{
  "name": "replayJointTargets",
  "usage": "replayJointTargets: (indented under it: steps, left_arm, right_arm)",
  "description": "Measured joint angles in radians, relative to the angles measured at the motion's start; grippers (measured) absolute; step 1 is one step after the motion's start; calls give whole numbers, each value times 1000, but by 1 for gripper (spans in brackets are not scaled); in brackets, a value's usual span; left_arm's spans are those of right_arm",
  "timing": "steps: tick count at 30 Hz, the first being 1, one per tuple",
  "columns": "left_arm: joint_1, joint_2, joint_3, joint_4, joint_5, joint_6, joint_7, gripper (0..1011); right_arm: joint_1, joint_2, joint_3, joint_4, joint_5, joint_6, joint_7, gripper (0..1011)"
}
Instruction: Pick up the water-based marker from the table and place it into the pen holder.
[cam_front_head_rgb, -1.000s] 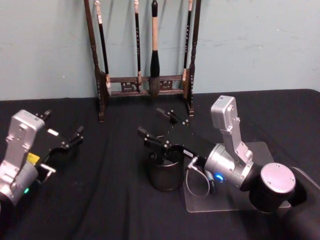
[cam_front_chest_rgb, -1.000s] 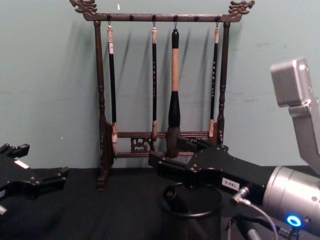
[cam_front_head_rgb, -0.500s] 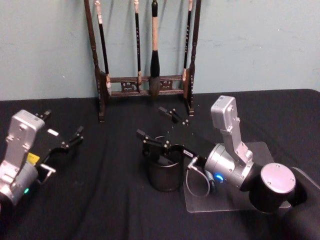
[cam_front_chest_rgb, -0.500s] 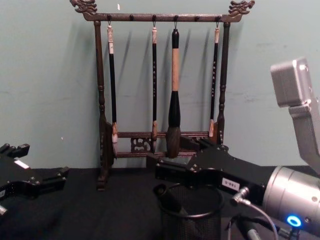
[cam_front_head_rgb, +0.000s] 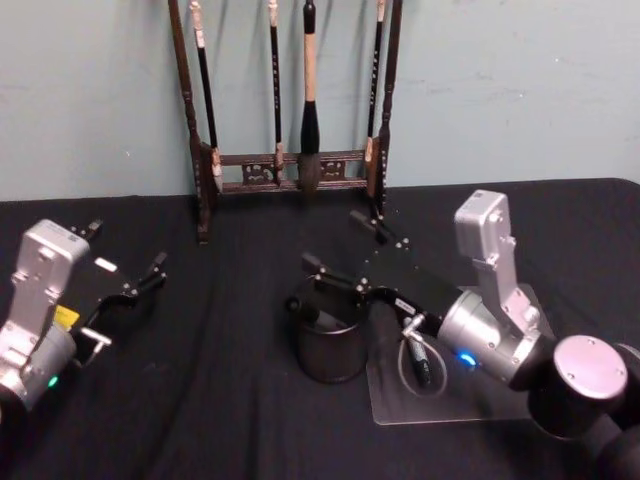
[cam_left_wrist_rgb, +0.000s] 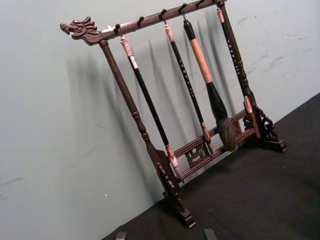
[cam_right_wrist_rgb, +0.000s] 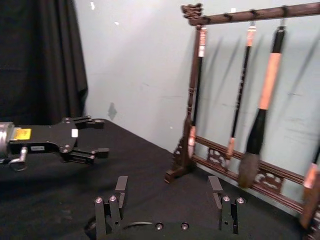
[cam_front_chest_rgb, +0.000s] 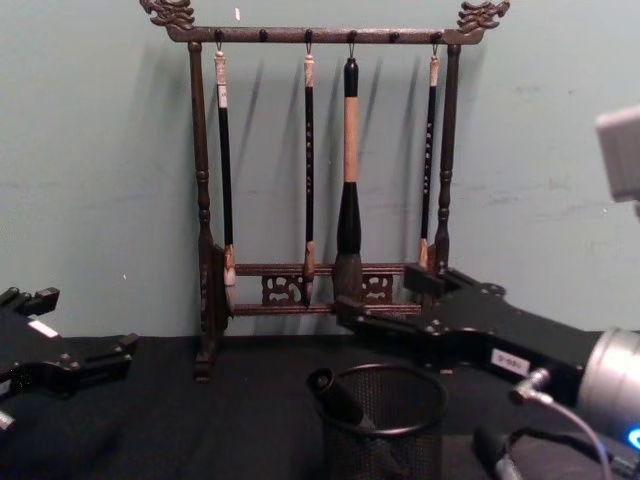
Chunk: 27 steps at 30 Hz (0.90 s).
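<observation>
Marker (cam_front_chest_rgb: 336, 396) leans in pen holder (cam_front_chest_rgb: 383, 456); white label (cam_front_chest_rgb: 504, 360) on right gripper (cam_front_head_rgb: 333, 240) unreadable.

Matt black cloth covers the desk (cam_front_head_rgb: 200, 420). The pen holder (cam_front_chest_rgb: 390, 455) is black wire mesh, smooth-rimmed. The brush rack (cam_front_chest_rgb: 199, 200) is dark, polished wood. Lower right lies a glossy clear plastic sheet (cam_front_head_rgb: 440, 405).

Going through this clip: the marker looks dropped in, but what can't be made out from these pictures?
- Marker: chest view, lower part hidden behind the pen holder mesh; its label is too dark to read.
- Pen holder base: cut off by the chest view's bottom edge.
- Left gripper: left wrist view, cut off by the bottom edge apart from the tips.
- Right gripper: head view, one finger covers the holder's far rim.
</observation>
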Motion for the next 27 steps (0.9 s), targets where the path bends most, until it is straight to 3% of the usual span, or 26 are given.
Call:
replayJointTargets:
  steps: [8,13,17,27]
  left_arm:
    - [0,0,0,0,0,0,0,1009]
    - [0,0,0,0,0,0,0,1009]
    - [0,0,0,0,0,0,0,1009]
    - [0,0,0,0,0,0,0,1009]
  right_arm:
    - [-65,39,37,-94,-11,37,-62,1002]
    - [-116,51,68,-169,-40,84,-139,1002]
    - [-152,56,93,-217,-77,115,-196,1002]
    - [-203,45,136,-256,-101,149,-242,1002]
